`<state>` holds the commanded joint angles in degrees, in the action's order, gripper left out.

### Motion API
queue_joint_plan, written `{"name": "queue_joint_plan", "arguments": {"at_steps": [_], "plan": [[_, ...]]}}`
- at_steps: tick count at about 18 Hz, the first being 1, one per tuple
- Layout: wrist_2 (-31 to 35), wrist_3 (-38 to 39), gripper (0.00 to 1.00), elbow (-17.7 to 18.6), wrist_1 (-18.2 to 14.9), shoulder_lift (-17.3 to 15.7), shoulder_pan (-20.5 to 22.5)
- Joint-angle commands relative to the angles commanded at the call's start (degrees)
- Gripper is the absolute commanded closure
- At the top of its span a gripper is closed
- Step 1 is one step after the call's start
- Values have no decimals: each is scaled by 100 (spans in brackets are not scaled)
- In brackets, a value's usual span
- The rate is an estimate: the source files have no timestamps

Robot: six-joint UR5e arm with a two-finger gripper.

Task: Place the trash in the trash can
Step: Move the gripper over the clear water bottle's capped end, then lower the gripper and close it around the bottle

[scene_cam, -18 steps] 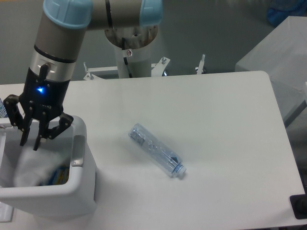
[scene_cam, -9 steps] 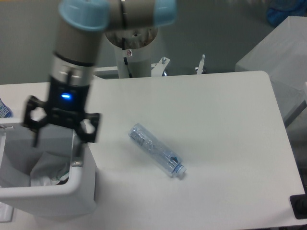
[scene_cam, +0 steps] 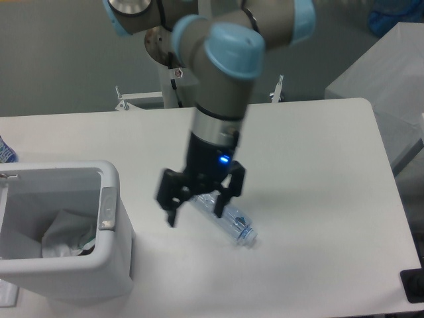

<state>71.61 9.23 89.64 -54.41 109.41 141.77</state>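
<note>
My fingers spread wide, nothing between them; my gripper hangs over the upper end of the bottle, one finger to its left above bare table, the other across the bottle's body; whether a tip touches the plastic I cannot tell, the view is from above and slightly blurred. Blue light lit on my wrist; forearm rises up and back toward the base.

Bottle lies on its side on the table, slanting, cap end toward lower right, bluish label showing near the cap; its upper-left end hidden behind my gripper.

Trash can stands at the table's left edge, well apart from the bottle, grey latch strip on its right rim; crumpled whitish wrapper lies inside, green bit at its edge.
</note>
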Motion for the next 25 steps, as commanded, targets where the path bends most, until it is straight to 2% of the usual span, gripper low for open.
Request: {"name": "queue_joint_plan", "arguments": {"at_steps": [3,10,13,20,25], "plan": [[511,78,0,54,9,255,0],[1012,308,0,-17,9,871,97],[1022,299,0,-25,35,994,158],[1303,272,0,-96,439,1442,229],[1312,272,0,-184,466,1600,220]]}}
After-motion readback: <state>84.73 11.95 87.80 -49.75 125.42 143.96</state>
